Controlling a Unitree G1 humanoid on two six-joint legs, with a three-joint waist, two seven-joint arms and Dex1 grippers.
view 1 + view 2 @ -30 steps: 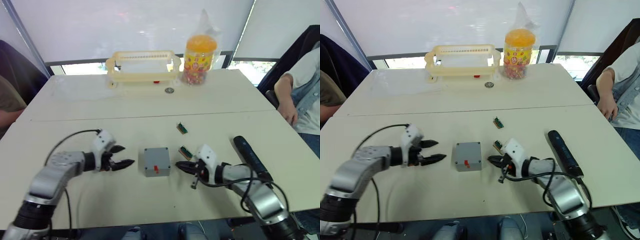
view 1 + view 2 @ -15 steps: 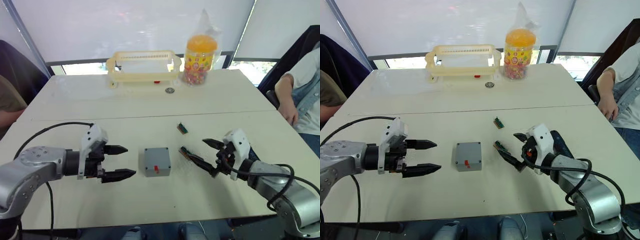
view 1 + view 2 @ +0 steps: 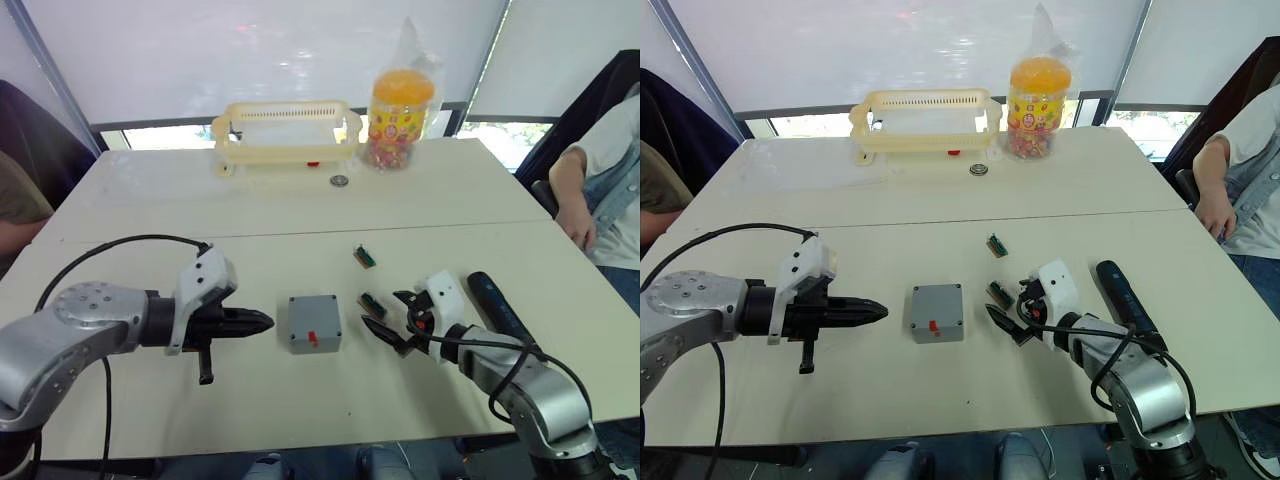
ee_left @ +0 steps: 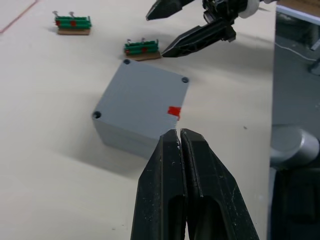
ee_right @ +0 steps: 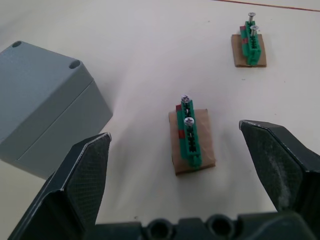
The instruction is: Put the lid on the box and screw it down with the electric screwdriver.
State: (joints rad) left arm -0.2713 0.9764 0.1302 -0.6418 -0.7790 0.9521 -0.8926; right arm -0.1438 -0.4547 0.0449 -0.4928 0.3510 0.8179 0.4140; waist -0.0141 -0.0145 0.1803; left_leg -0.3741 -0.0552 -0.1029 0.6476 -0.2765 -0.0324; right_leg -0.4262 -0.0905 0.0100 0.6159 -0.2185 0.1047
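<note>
The grey box (image 3: pixel 300 340) stands mid-table with a red mark on its near side. The lid (image 4: pixel 142 95) sits flat on top of it, with open holes at its corners. My left gripper (image 3: pixel 265 321) is shut and empty, its tips pointing at the box's left side a short gap away. My right gripper (image 3: pixel 385 314) is open to the right of the box. A small green-brown piece (image 5: pixel 190 137) holding two screws lies on the table between its fingers (image 5: pixel 272 160). The electric screwdriver (image 3: pixel 500 305) lies on the table beyond my right arm.
A second green-brown piece (image 3: pixel 364 256) lies farther back. At the far table edge stand a cream basket (image 3: pixel 285 130), a candy jar (image 3: pixel 400 115) and a small round disc (image 3: pixel 339 181). A person (image 3: pixel 600 170) sits at the right, another (image 3: pixel 15 200) at the left edge.
My left gripper has shut and risen. My right gripper opened, lifted, then came back down with its fingers either side of the green-brown piece.
</note>
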